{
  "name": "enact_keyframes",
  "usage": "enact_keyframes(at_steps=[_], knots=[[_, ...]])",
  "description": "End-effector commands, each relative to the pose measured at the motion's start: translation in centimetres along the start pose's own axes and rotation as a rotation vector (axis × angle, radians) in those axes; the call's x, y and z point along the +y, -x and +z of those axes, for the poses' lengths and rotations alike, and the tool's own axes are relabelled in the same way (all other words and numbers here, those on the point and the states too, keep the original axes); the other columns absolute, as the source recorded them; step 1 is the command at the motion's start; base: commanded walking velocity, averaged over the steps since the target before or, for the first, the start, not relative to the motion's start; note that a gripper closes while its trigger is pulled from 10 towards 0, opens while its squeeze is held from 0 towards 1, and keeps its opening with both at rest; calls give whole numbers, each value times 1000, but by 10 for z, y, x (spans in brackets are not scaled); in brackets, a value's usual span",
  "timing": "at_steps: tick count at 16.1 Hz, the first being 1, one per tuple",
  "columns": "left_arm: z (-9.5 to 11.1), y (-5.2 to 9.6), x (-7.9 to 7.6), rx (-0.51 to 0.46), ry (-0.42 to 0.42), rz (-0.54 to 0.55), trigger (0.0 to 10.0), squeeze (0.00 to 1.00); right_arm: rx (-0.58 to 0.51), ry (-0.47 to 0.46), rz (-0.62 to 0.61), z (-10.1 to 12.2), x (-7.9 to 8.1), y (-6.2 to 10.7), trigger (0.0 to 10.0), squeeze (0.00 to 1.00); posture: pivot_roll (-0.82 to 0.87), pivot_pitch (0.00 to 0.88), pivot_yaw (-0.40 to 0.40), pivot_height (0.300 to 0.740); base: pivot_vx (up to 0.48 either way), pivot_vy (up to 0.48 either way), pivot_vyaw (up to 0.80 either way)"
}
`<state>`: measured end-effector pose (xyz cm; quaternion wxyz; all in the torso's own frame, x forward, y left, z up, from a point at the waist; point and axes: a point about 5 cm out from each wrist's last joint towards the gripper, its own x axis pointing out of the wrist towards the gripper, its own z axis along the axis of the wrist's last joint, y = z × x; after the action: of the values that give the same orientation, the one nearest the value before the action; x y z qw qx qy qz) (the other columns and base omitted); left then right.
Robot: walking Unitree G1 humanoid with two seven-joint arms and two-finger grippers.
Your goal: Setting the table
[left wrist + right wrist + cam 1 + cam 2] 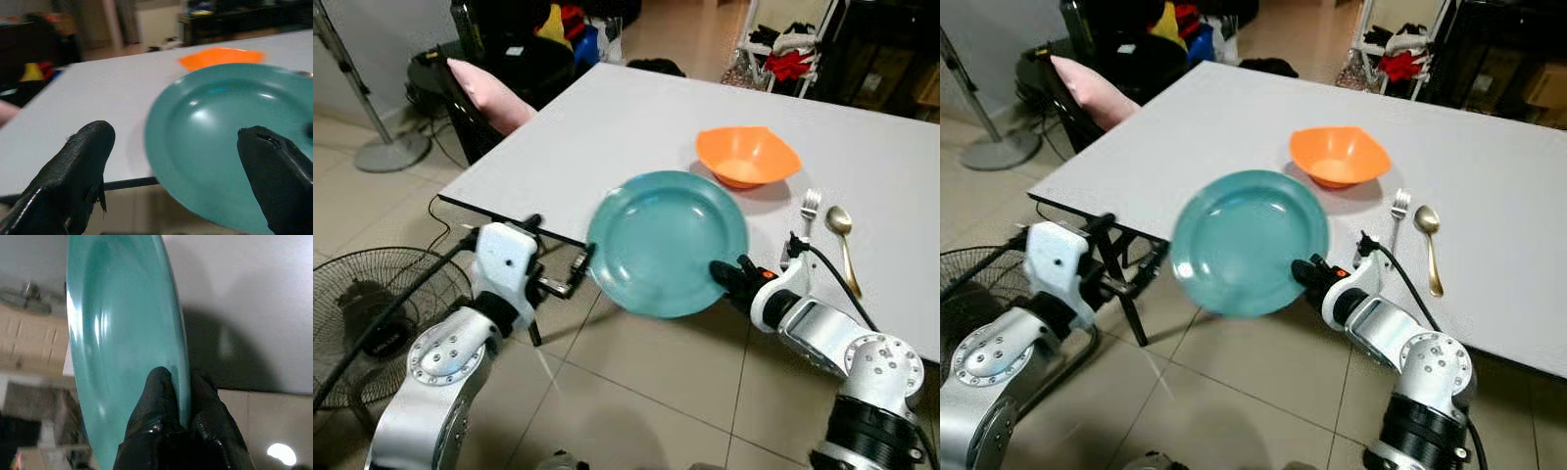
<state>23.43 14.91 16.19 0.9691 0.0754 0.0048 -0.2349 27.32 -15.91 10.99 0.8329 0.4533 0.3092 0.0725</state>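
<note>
A teal plate (664, 241) hangs tilted over the near edge of the grey table (607, 127), partly past it. My right gripper (728, 276) is shut on the plate's near right rim, its fingers (161, 396) pinching the edge. My left gripper (579, 266) stands open just left of the plate, its fingers (83, 166) apart and off the rim. An orange bowl (746, 154) sits on the table behind the plate. To the right of the plate lie a fork (810, 208) and a gold spoon (843, 233), side by side.
A dark chair with a pink cushion (489, 94) stands at the table's left corner. A floor fan (372, 313) is at my lower left and a stand base (391, 152) further back. Clutter and a rack (783, 49) line the far side.
</note>
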Motion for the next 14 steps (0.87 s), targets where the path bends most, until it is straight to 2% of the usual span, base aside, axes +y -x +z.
enact_keyframes(at_steps=[1, 3, 8, 10, 14], knots=[[5, -2, -3, -11, -8, -47, 10000, 0, -36, -53, 28, 8, 6, -1, 10000, 0, -159, 53, 29, 740, 0, 0, 0], [6, -5, -5, -7, -9, -94, 10000, 0, -63, -143, 5, 13, 7, -8, 10000, 0, -159, 53, 32, 740, 0, 0, 0], [8, -10, -23, 13, 10, -260, 10000, 0, -146, -276, -81, 33, 6, -20, 10000, 0, -158, 54, 33, 740, 0, 0, 0], [8, -11, -25, 13, 7, -268, 10000, 0, -148, -312, -103, 37, 6, -22, 10000, 0, -158, 57, 34, 740, 0, 0, 0], [10, -13, -19, -14, 1, -186, 10000, 0, -98, -232, -55, 39, 15, -15, 10000, 0, -162, 61, 36, 740, 0, 0, 0]])
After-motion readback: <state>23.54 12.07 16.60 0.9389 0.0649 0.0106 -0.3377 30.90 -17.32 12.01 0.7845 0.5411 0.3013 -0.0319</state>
